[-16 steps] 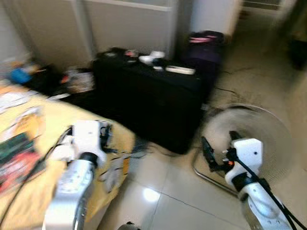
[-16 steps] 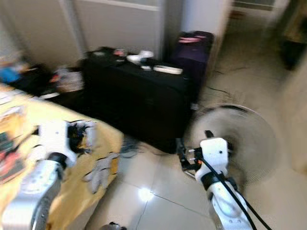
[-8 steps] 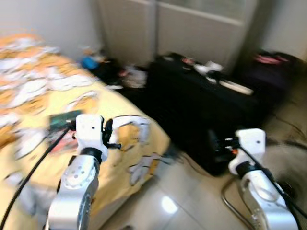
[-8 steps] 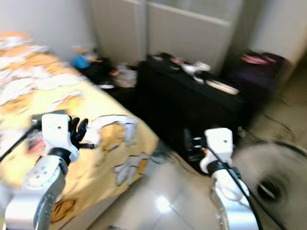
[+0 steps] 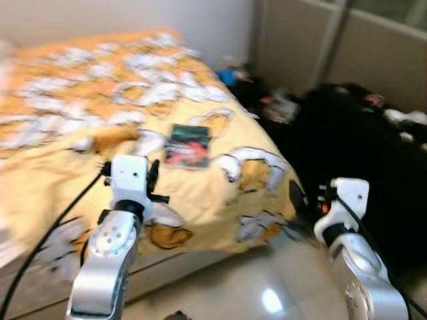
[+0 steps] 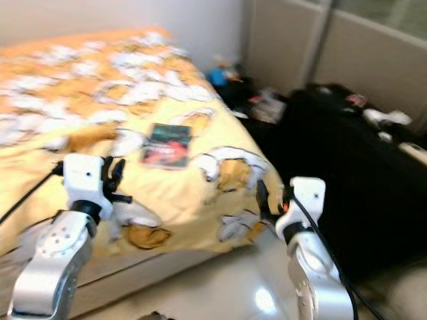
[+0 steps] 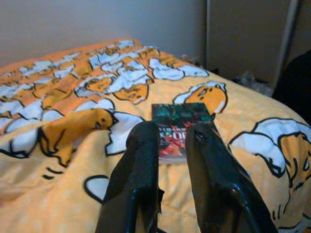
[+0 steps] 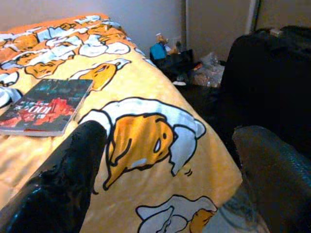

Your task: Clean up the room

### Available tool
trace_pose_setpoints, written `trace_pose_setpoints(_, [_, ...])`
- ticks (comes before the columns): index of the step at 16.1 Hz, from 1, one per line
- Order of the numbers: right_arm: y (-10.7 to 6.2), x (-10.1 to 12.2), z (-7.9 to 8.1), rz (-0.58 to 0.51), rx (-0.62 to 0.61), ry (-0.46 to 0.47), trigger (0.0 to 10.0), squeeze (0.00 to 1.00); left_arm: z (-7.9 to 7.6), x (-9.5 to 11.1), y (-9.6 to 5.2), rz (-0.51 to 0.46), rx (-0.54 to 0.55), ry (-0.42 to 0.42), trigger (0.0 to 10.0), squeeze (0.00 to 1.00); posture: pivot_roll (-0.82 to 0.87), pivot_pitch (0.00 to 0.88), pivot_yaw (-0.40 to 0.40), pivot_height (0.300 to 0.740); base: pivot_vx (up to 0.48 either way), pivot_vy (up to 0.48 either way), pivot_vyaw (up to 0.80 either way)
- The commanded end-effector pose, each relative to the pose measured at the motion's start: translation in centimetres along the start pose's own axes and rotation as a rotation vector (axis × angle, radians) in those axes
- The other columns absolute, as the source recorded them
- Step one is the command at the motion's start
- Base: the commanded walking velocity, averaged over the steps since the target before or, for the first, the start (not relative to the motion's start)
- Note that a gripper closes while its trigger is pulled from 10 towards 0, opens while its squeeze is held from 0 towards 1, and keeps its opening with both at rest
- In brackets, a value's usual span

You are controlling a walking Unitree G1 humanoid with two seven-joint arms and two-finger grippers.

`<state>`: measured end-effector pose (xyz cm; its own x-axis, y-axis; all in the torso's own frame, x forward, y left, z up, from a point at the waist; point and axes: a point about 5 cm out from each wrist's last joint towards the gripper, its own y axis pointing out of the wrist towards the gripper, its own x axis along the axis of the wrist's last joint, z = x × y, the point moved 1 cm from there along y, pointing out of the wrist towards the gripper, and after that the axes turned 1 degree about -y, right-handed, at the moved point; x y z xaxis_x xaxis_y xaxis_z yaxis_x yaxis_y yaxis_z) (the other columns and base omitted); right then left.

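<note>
Since it lies alone on the yellow bed [image 5: 60,153], the book [image 5: 187,145] looks like the likeliest thing to tidy first: flat, cover up, near the bed's foot, between the printed egg figures. The left gripper [image 7: 167,145] hangs above the quilt just short of it, fingers a little apart and holding nothing, and in its wrist view the book sits straight ahead between them. The right gripper [image 8: 165,160] is off the bed's corner, over the floor [image 5: 253,293], its fingers wide apart and empty, the book well off to its side.

My judgement is that the robot is turning left to face the bed. To take the book well, the left arm should open wider, reach forward and come down on a near edge; a flat book on soft quilt gives little to pinch, so tilting one finger under the edge should help. Beyond the bed stand a black suitcase [image 5: 360,153] and clutter [image 5: 267,100] by the wall.
</note>
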<state>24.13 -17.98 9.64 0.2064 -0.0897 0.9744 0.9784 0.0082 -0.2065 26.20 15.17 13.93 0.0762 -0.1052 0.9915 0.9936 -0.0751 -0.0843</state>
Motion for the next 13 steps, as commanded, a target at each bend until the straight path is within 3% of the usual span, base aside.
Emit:
trace_pose_setpoints(1, [0.1,0.4,0.1,-0.007,-0.012,0.023,10.0,0.0,0.0,-0.1,0.2,0.004,-0.017,0.013,10.0,0.0,-0.02,0.0,0.031,0.74,0.0,0.292,0.0])
trace_pose_setpoints(2, [0.1,0.5,-0.1,-0.012,-0.036,0.038,10.0,0.0,-0.2,-0.3,0.3,0.015,-0.032,0.017,10.0,0.0,-0.03,0.0,0.037,0.74,0.0,0.315,0.0])
trace_pose_setpoints(4, [0.0,0.6,-0.3,-0.012,-0.083,-0.091,10.0,0.0,-0.1,-0.3,0.9,0.026,-0.025,0.008,10.0,0.0,-0.04,0.0,0.043,0.74,0.0,0.294,0.0])
trace_pose_setpoints(6, [-0.1,0.7,0.2,-0.038,-0.055,-0.102,10.0,0.0,0.1,-0.3,0.8,0.021,-0.026,0.011,10.0,0.0,-0.04,0.0,0.041,0.74,0.0,0.276,0.0])
trace_pose_setpoints(8, [-0.1,0.5,0.7,-0.025,0.014,-0.04,10.0,0.0,0.3,-0.4,0.5,0.025,-0.02,0.014,10.0,0.0,-0.03,0.0,0.042,0.74,0.0,0.274,0.0])
trace_pose_setpoints(13, [0.1,0.4,1.1,-0.037,0.035,-0.072,10.0,0.0,0.7,-0.5,0.3,0.03,-0.019,0.023,10.0,0.0,-0.02,0.0,0.057,0.74,0.0,0.276,0.0])
